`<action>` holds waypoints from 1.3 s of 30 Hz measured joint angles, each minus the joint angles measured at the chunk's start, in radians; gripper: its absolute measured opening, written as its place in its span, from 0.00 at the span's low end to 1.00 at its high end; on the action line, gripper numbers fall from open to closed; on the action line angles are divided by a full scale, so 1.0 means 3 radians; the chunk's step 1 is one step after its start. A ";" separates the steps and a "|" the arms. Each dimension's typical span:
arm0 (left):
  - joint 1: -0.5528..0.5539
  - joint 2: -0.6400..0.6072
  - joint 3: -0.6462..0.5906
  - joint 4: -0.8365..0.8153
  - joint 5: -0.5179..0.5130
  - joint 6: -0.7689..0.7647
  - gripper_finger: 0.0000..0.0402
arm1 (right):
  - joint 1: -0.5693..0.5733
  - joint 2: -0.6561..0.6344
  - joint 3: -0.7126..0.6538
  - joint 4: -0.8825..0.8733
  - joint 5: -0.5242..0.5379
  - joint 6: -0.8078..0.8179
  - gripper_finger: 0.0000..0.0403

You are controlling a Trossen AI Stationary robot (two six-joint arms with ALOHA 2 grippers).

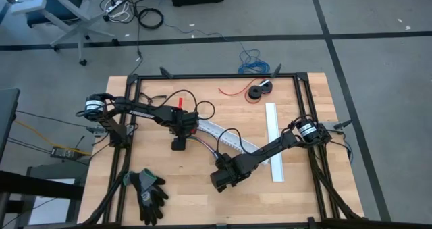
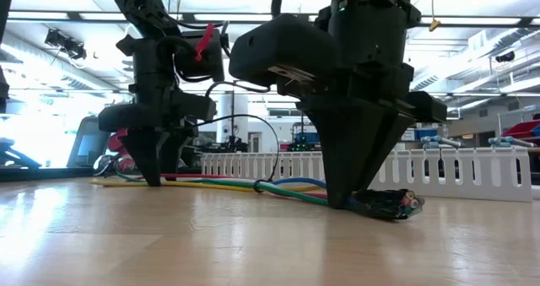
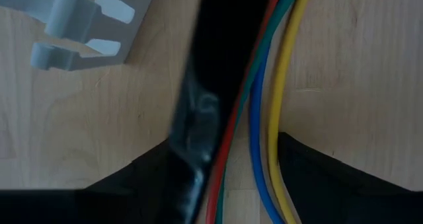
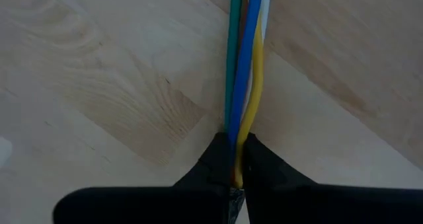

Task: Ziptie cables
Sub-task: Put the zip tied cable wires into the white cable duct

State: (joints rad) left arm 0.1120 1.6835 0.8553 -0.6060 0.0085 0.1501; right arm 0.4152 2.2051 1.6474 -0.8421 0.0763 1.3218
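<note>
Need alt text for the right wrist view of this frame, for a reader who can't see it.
The right gripper is pinched shut on the cables, a bundle of green, blue, yellow and white wires running straight away from its dark fingertips across the light wooden table.

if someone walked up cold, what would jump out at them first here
Both dark arms meet at mid-table over the cables. The right claw is shut on the bundle near its dark end, while the left claw straddles the wires farther along, beside a white slotted cable duct. Next comes the black and grey glove at the near left, and the red wire with its black spool at the far edge.
</note>
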 joint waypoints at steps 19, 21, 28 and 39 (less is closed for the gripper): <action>0.0001 0.0004 0.0004 0.0033 0.0011 -0.0106 0.29 | -0.0004 -0.0001 -0.0001 0.0010 0.0031 -0.0146 0.03; 0.0001 0.0004 0.0004 0.0033 0.0011 -0.0106 0.26 | -0.0004 -0.0001 -0.0001 0.0010 0.0031 -0.0146 0.03; 0.0003 0.0004 0.0008 0.0027 0.0008 -0.0106 0.14 | -0.0006 0.0000 -0.0003 0.0010 0.0032 -0.0144 0.03; -0.0032 0.0012 0.0100 -0.0117 -0.0039 -0.0091 0.11 | -0.0006 -0.0001 0.0007 0.0004 0.0032 -0.0143 0.03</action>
State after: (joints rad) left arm 0.1025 1.6870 0.8854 -0.6409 -0.0031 0.1229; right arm 0.4133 2.2047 1.6494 -0.8409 0.0860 1.2788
